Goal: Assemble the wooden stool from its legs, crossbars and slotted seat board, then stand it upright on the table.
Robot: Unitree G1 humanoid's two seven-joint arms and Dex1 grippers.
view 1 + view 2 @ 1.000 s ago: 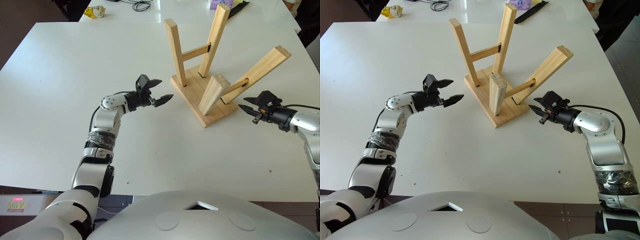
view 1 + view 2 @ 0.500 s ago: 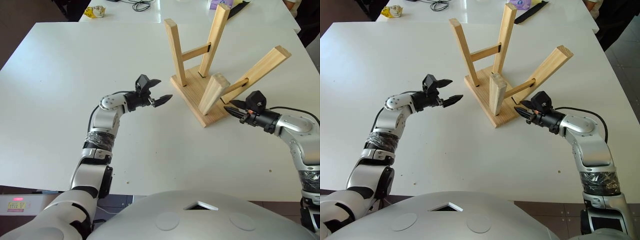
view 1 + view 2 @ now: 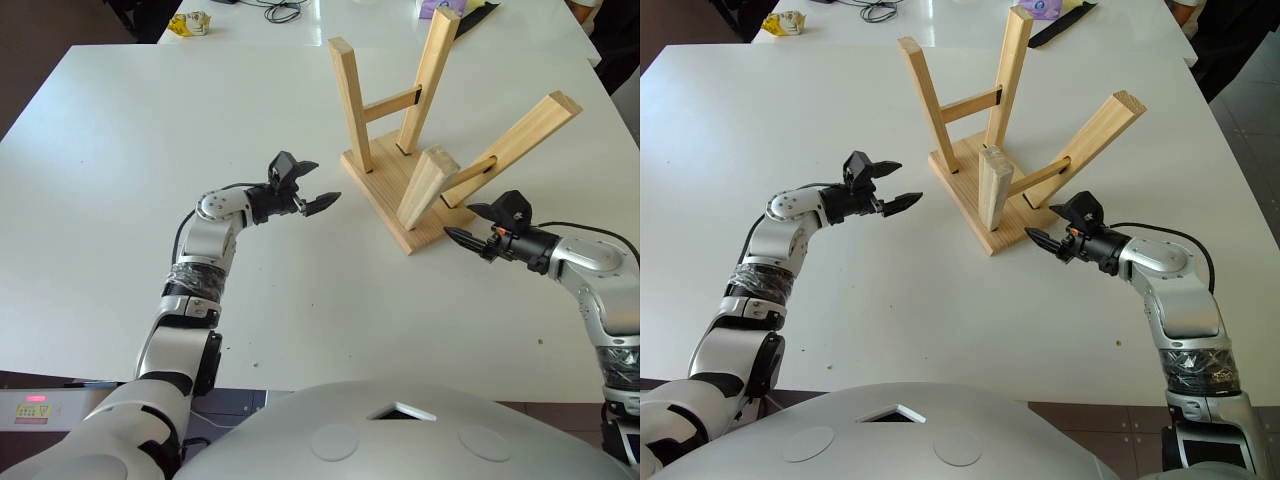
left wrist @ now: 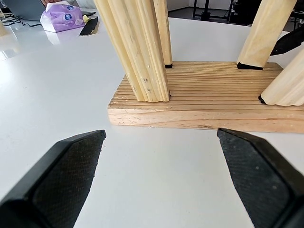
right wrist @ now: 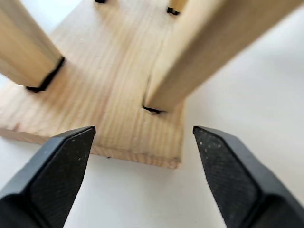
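stool (image 3: 385, 178) sits upside down on the white table (image 3: 130, 140), with its seat board (image 4: 199, 95) flat on the surface and its four legs (image 3: 352, 100) pointing up, joined by crossbars (image 3: 392, 103). your left gripper (image 3: 325, 182) hovers just off the board's left edge, fingers (image 4: 71, 175) spread wide and holding nothing. your right gripper (image 3: 458, 220) is low at the board's near right corner, its fingers (image 5: 52, 166) apart too, with the corner just ahead of the gap
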